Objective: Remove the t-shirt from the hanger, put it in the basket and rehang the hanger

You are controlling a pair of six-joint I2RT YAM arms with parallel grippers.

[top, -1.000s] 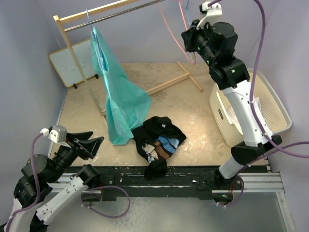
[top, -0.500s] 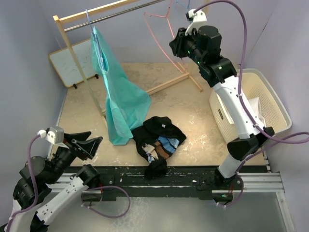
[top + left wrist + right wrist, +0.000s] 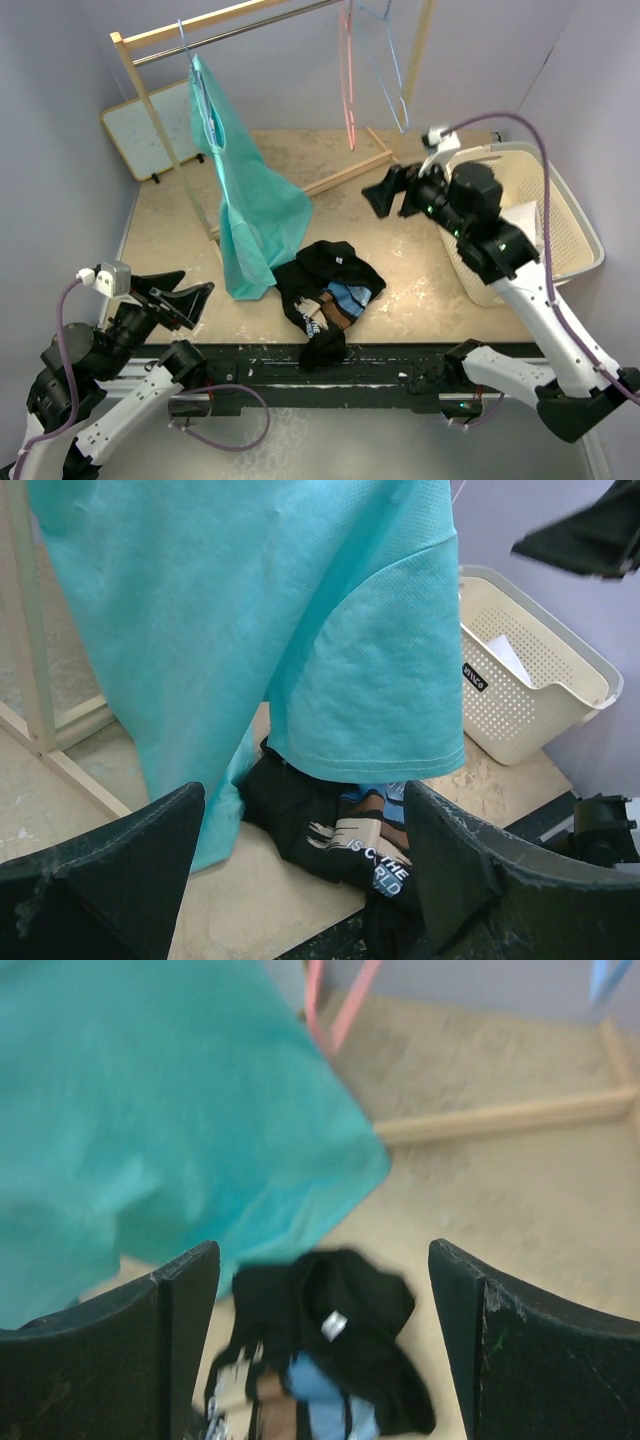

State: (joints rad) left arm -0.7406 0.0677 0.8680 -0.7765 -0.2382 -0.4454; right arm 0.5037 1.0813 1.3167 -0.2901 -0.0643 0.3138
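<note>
Both the left pincer [image 3: 183, 292] and the right pincer [image 3: 388, 193] gape wide and empty while the teal t-shirt [image 3: 250, 210] hangs on a blue wire hanger [image 3: 186, 47] at the left end of the wooden clothes rack [image 3: 139, 90], where a downward tug could snag the collar or topple that rack.

The right wrist view is blurred throughout; the teal t-shirt [image 3: 150, 1120] runs off its top and left edges. In the left wrist view the shirt's upper part is cut by the top edge, and its hem covers part of the black garment [image 3: 300, 810], whose folded print reads only partly. From above, the right arm [image 3: 520, 270] hides part of the basket [image 3: 575, 215].
</note>
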